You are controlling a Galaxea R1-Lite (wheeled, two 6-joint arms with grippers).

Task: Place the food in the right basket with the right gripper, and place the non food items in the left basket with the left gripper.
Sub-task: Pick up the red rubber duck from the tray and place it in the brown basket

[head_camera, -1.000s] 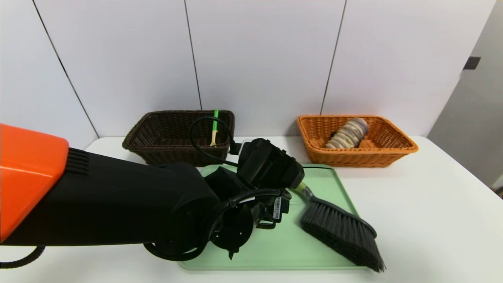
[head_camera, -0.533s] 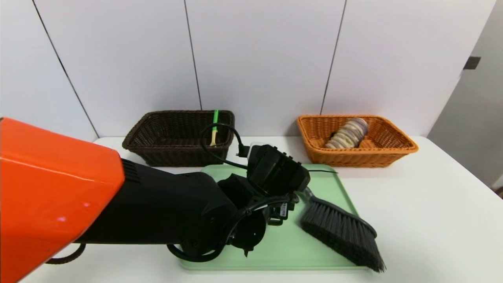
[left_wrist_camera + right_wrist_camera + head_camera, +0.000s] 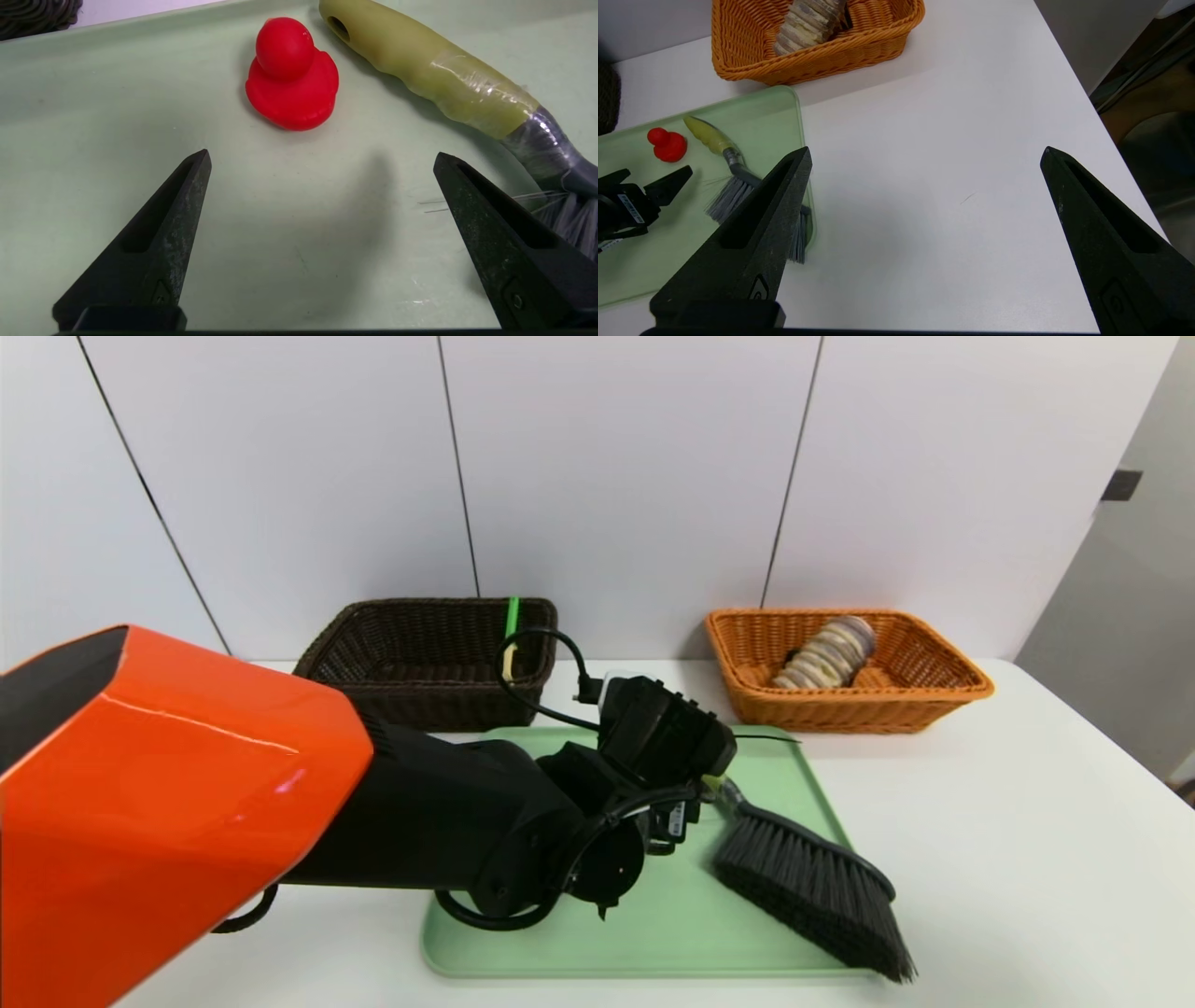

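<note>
My left gripper hangs open and empty just above the green tray. The small red knob-shaped toy stands a little beyond its fingertips. Beside the toy lies the hand brush, with its olive-green handle and black bristles. In the head view my left wrist hides the toy. The dark brown left basket holds the green-handled yellow spoon. The orange right basket holds the striped beige roll. My right gripper is open over bare table, right of the tray.
The brush bristles overhang the tray's near right corner. Both baskets stand against the white wall behind the tray. My left arm, with its orange cover, fills the left foreground. The table's right edge is near my right gripper.
My left arm has reached farther forward and to the right over the tray, bringing its wrist nearer the brush handle. Both grippers have stayed open. Nothing on the tray has moved.
</note>
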